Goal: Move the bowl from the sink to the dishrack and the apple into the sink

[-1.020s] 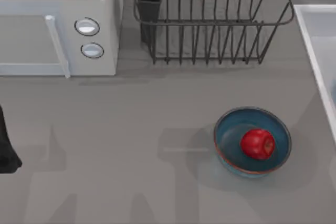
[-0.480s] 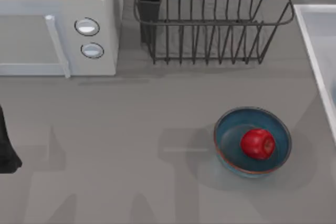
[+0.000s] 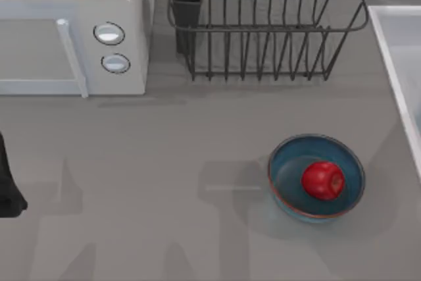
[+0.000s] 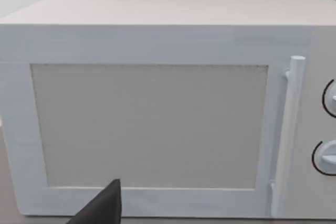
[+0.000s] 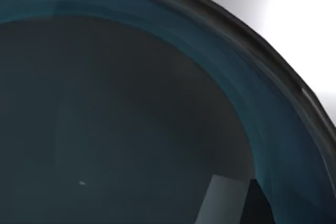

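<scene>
The left arm (image 3: 8, 185) sits low at the table's left edge, in front of the white microwave (image 3: 72, 27); its wrist camera faces the microwave door, and whether its pincer is open or closed I cannot tell. The right wrist view looks from very close into the dark teal inside of a bowl (image 5: 131, 108); the right pincer's state I cannot tell. On the grey table (image 3: 145, 182) a second teal bowl (image 3: 284, 176) holds the apple (image 3: 322, 179), near the sink (image 3: 395, 51) at the right edge. The dishrack (image 3: 263, 31) stands at the back, nothing on its prongs
</scene>
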Available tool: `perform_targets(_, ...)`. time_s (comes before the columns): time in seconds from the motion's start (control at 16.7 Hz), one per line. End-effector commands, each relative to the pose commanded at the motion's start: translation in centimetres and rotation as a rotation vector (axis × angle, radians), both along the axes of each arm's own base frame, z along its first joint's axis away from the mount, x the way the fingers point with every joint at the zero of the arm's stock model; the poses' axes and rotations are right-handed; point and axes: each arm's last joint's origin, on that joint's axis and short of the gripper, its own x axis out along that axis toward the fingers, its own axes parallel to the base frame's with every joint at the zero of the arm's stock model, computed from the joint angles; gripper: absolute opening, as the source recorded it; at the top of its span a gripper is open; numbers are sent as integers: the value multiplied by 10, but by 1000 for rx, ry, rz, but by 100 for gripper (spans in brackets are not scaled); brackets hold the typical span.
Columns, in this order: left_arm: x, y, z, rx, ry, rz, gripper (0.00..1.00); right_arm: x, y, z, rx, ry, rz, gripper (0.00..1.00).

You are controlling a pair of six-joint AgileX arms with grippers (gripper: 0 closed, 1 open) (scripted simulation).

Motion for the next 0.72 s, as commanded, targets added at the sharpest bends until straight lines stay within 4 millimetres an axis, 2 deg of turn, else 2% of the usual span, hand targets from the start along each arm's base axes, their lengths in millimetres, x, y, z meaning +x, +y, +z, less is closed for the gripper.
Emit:
perform_targets(0.48, 0, 0, 0, 0, 0, 0, 100, 0, 0, 0, 0, 0, 0, 0)
perform_targets(0.6, 0, 0, 0, 0, 0, 0, 100, 0, 1, 3, -1, -4, 2, 0)
perform_targets(0.72, 0, 0, 0, 0, 0, 0, 100, -5, -5, 15, 0, -2, -1, 0)
